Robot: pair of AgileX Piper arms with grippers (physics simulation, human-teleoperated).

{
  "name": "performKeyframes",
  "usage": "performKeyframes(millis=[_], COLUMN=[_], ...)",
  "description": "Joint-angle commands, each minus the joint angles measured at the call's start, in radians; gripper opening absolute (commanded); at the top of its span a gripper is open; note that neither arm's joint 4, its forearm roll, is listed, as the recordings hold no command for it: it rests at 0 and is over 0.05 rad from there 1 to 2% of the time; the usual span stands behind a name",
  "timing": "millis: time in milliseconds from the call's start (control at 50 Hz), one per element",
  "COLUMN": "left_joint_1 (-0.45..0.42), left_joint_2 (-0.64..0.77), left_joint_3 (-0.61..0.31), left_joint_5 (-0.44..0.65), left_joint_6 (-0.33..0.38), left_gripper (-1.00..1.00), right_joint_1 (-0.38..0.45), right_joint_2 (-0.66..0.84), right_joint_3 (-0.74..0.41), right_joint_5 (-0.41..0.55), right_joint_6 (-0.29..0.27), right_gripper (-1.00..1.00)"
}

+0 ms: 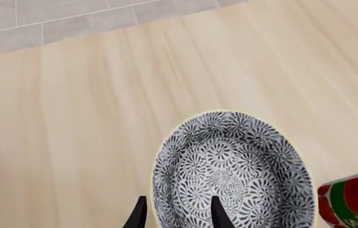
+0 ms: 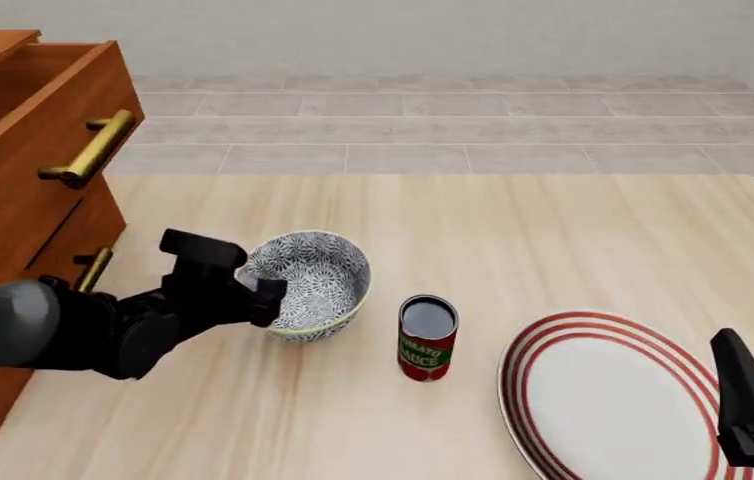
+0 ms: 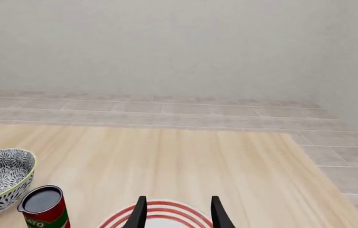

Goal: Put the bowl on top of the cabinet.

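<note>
**Mia:** Where is the deep round bowl with the grey-blue and white flower pattern (image 2: 310,285)?

**Ben:** It sits on the pale wooden table (image 2: 511,230), toward 9 o'clock from the middle in the front view. The big reddish-brown wooden cabinet with gold bar handles (image 2: 17,190) is further out at 9 o'clock, close by.

**Mia:** Which arm is nearer to it?

**Ben:** The left one, by a lot. The left gripper (image 1: 175,213) is right at the bowl's near-left side. In its wrist view one black finger is inside the bowl and one is outside, so the rim goes between them.

**Mia:** Has it squeezed yet?

**Ben:** The fingers stand apart with a gap. I can't tell if they press the wall, so I think it has not got hold of it yet.

**Mia:** And the other arm?

**Ben:** The right gripper (image 3: 175,211) is far off at 4 o'clock, over the flat white plate with red rings (image 2: 617,395). Its fingers are spread and hold nothing.

**Mia:** What is in the way?

**Ben:** The small red can with a dark top (image 2: 427,337) stands just at the bowl's 4 o'clock. The cabinet is the other way, so I think the lift goes up and toward 9 o'clock, away from the can.
</note>
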Motion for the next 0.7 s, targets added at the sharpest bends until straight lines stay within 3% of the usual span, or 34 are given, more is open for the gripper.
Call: performKeyframes(millis=[20, 400, 420, 700], left_joint_1=[0.001, 0.013, 0.010, 0.032], left_joint_2=[0.049, 0.107, 0.112, 0.077], left_joint_3=[-0.025, -0.033, -0.033, 0.000], left_joint_5=[0.012, -0.007, -0.007, -0.012], left_joint_6=[-0.028, -0.055, -0.065, -0.059], left_gripper=[1.00, 1.00, -1.00, -1.00], right_joint_1=[-0.001, -0.004, -0.005, -0.004], right_joint_2=[-0.003, -0.004, -0.004, -0.004], right_joint_3=[-0.001, -0.001, 0.000, -0.001], right_joint_5=[0.000, -0.003, -0.003, 0.000], right_joint_6=[0.001, 0.006, 0.006, 0.002], right_gripper=[1.00, 1.00, 1.00, 1.00])
